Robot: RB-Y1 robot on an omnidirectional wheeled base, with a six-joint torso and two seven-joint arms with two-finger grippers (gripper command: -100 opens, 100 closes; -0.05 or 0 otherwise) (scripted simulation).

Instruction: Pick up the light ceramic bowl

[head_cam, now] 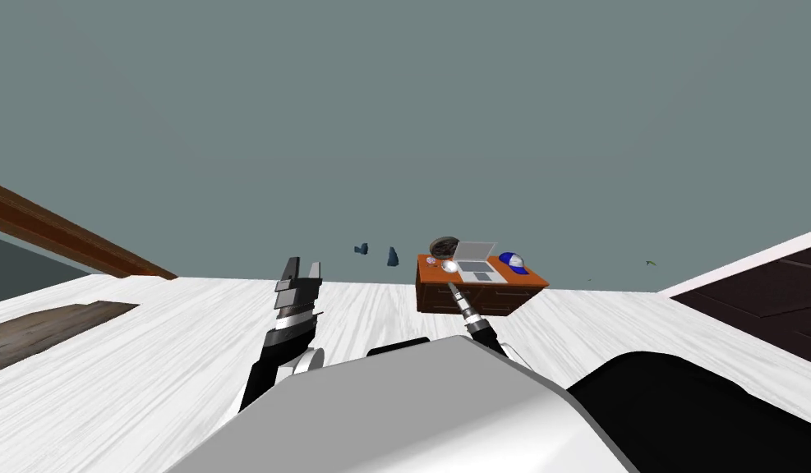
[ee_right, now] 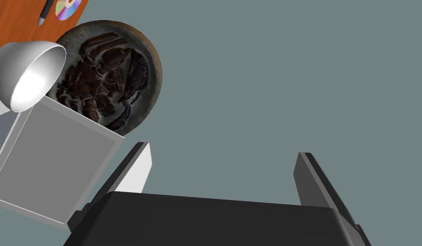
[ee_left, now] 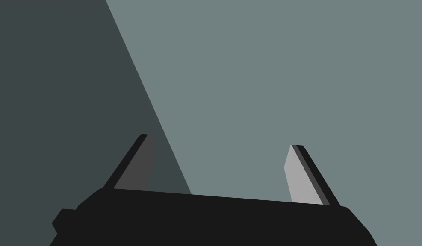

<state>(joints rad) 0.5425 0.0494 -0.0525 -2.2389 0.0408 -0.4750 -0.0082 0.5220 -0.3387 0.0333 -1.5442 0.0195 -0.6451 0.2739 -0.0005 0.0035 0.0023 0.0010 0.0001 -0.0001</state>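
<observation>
The light bowl (head_cam: 450, 266) stands on a low orange-brown desk (head_cam: 477, 291) ahead of me, next to an open grey laptop (head_cam: 476, 261). In the right wrist view the bowl (ee_right: 28, 74) is pale grey with a bright white inside, lying off to the side of my right gripper (ee_right: 222, 171), overlapping the laptop's screen (ee_right: 51, 162). That gripper is open, with only the grey wall between its fingers. My right arm reaches toward the desk, gripper (head_cam: 453, 289) near its front edge. My left gripper (head_cam: 301, 275) is raised over the floor, and its fingers (ee_left: 299, 175) stand open and empty.
A dark round dish (ee_right: 116, 72) of brown pieces sits behind the bowl. A disc (ee_right: 68, 7) and a pen (ee_right: 46, 10) lie on the desk, and a blue and white cap (head_cam: 513, 262) lies at its right. Two small blue objects (head_cam: 393, 257) sit by the wall.
</observation>
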